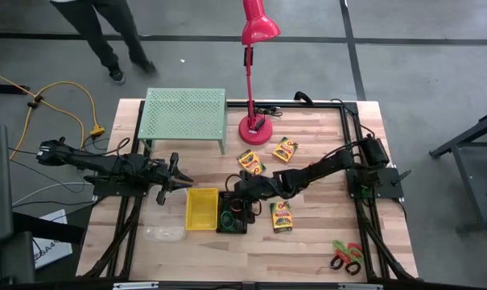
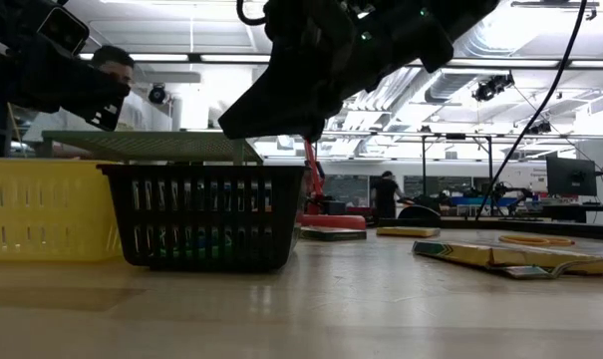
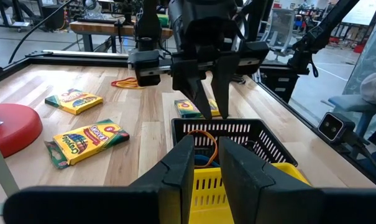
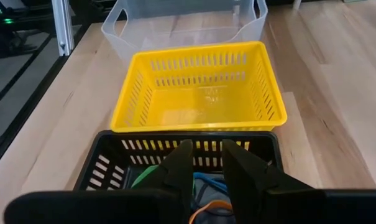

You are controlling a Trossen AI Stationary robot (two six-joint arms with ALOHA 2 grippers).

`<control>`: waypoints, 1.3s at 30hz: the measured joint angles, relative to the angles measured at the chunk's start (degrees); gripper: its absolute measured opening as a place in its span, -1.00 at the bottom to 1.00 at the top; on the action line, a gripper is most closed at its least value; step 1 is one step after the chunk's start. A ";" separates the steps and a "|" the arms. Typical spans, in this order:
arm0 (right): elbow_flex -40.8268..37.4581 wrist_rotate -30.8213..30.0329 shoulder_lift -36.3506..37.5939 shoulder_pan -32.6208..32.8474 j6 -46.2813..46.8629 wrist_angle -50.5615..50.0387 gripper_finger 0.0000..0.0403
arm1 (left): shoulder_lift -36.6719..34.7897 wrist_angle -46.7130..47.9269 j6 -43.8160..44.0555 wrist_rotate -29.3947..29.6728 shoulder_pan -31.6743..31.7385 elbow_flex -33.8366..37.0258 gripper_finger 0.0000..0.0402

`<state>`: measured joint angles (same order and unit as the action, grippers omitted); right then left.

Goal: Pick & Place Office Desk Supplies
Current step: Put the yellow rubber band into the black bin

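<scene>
In the high view, the middle of the desk (image 1: 307, 234) is crowded. The yellow bin (image 1: 201, 209) and the black mesh bin (image 1: 232, 216) sit touching side by side, with the clear bin (image 1: 164, 234) just left of them. The right claw (image 1: 237, 192) hangs over the black mesh bin, blocking the way in from above. The left claw (image 1: 181, 178) sits just upper left of the yellow bin. The green rack (image 1: 183, 115) and the red lamp (image 1: 254, 72) close off the upper centre. Two crayon boxes (image 1: 285, 149) lie near the lamp's base and a third right of the black mesh bin. Bare wood runs along the bottom edge, up to the scissors (image 1: 347, 255) at lower right.
</scene>
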<state>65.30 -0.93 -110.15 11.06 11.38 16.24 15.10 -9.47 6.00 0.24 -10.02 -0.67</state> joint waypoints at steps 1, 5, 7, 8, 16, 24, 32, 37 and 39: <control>0.00 0.00 0.00 0.02 -0.36 -0.01 -0.63 | 0.02 -0.02 -0.01 0.00 -0.01 0.00 -0.65; 0.00 0.02 0.00 0.03 -0.64 0.01 -0.63 | 0.00 -0.01 -0.02 0.00 -0.01 0.00 -0.65; 0.00 0.02 0.00 0.03 -0.66 0.06 -0.63 | 0.00 0.00 -0.02 0.00 0.00 0.00 -0.65; 0.00 0.02 0.00 0.03 -0.66 0.11 -0.63 | 0.02 -0.02 -0.02 0.01 -0.02 0.00 -0.65; 0.00 0.07 0.00 0.08 -0.66 0.25 -0.63 | 0.00 0.00 -0.02 -0.01 -0.02 0.00 -0.65; -0.06 -0.42 0.64 0.94 -2.45 0.25 -0.63 | 0.01 -0.02 -0.02 0.00 0.00 0.00 -0.65; -0.40 -4.74 4.18 0.07 -2.70 -7.03 -0.63 | 0.00 -0.02 -0.02 0.01 -0.01 0.00 -0.65; -2.10 -4.74 6.39 -1.07 -3.09 -9.23 -0.63 | -0.01 -0.18 -0.02 -0.01 -0.02 0.00 -0.65; -2.71 -4.36 6.68 -1.59 -2.59 -8.06 -0.63 | 0.02 -0.18 -0.01 0.00 -0.01 0.00 -0.65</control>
<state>62.59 -5.29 -103.46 9.47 8.79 8.18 15.11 -9.66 5.99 0.24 -10.03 -0.67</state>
